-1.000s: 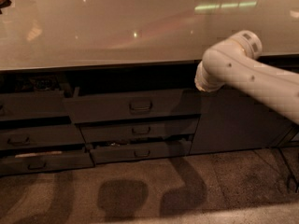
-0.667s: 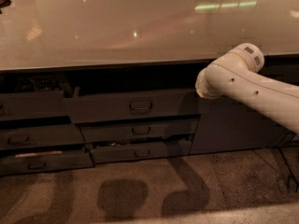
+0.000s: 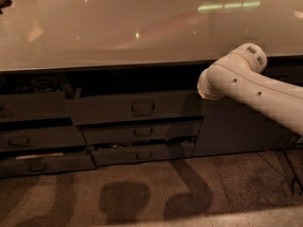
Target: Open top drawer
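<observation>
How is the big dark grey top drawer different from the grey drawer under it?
The top drawer is taller than the drawer under it. The top drawer is wider than the drawer under it. Both have small loop handles. The gripper is out of view; only the white arm shows.

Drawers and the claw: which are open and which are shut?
top drawer: pulled out a little.
middle drawer: shut.
bottom drawer: open a crack.
bottom left drawer: open a crack.
cabinet door: shut.
claw: out of view; only the white arm shows, at right.
</observation>
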{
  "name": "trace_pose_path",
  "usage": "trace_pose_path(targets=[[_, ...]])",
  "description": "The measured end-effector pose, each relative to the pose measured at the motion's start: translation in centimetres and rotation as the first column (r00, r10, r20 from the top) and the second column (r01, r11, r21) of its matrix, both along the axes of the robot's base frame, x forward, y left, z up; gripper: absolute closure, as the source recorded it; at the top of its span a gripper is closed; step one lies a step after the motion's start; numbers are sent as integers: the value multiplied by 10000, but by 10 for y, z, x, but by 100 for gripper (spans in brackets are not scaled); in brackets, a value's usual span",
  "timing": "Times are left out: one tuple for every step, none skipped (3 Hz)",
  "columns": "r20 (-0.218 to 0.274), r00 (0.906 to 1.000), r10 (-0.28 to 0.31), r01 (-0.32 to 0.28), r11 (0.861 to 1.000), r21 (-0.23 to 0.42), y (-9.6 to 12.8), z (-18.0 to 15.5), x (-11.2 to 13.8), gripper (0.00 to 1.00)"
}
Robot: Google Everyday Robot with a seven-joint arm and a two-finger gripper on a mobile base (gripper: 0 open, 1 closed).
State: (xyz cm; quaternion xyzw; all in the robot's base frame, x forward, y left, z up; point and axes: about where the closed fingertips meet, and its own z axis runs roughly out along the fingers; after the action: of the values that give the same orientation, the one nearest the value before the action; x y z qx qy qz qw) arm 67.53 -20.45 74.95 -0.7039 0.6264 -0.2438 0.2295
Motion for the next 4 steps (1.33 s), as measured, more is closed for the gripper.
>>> trace_pose_path(targets=[[-224,9995,203,-191,9985,523,-1,1,6,26],[-378,9976,579,-527,9906,1259,0,5,10,3],[-391,9971,653,-587,9867,1519,1,6,13,0],[-217,9986,485,-447,9880,1476,-1,3,12,0]])
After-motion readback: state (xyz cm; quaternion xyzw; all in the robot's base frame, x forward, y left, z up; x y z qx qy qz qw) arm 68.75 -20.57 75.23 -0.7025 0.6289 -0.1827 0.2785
